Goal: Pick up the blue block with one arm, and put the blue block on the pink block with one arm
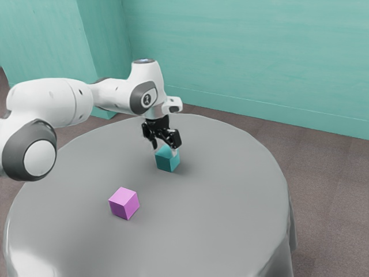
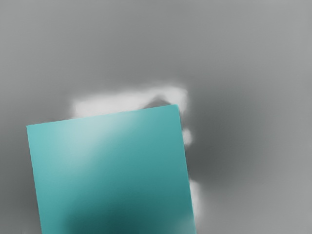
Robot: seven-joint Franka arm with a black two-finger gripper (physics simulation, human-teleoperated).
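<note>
Pink block (image 1: 124,203) sits nearest me on the round grey table (image 1: 230,219), well apart from the blue block (image 1: 168,160) — more teal than blue, plain, sharp-edged, resting near the table's middle. The gripper (image 1: 163,142) hangs right at its top; can't tell if it's clamped on or loose. Behind: brown floor (image 1: 323,173), teal walls (image 1: 259,52). The wrist view adds the block's flat face up close — pale glare beside it.

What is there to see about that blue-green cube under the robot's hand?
The blue block is a plain teal cube with smooth, unmarked faces. It seems to rest flat on the grey table, one edge turned toward the exterior camera. The black gripper is directly over its top. The pink block lies apart, nearer that camera.
</note>
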